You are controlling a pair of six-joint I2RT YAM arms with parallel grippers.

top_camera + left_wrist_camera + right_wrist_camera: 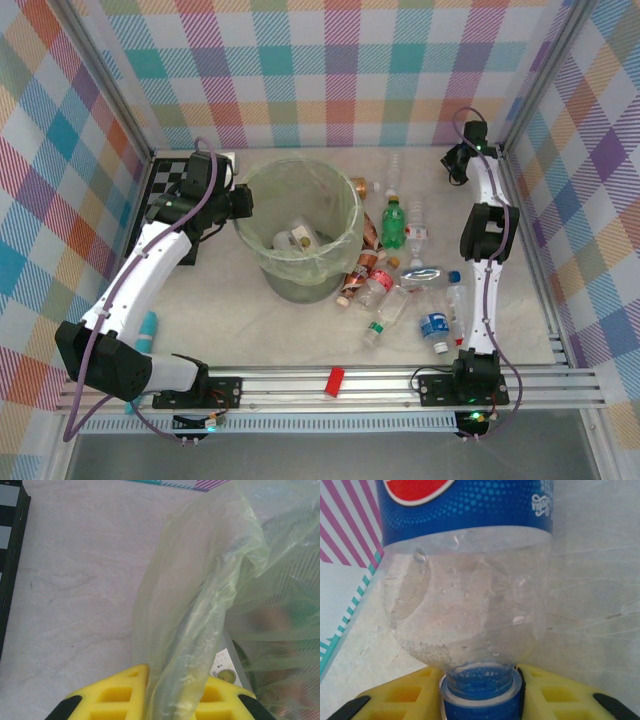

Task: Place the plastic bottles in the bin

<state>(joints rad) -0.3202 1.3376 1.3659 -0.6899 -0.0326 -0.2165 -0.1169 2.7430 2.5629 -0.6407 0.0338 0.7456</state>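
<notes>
Squarely, the right claw (481, 682) pinches the blue-labelled bottle (465, 595) by its cap.

Robotics laboratory test cell: a bench (230, 325) enclosed by plaid fabric walls (340, 70), with two robot arms (150, 260) bolted to an aluminium rail (390, 385).

There, the left gripper (174, 689) pinches the thin green liner (195, 580) of the bin (287, 635), chessboard (10, 555) edge far left.
</notes>
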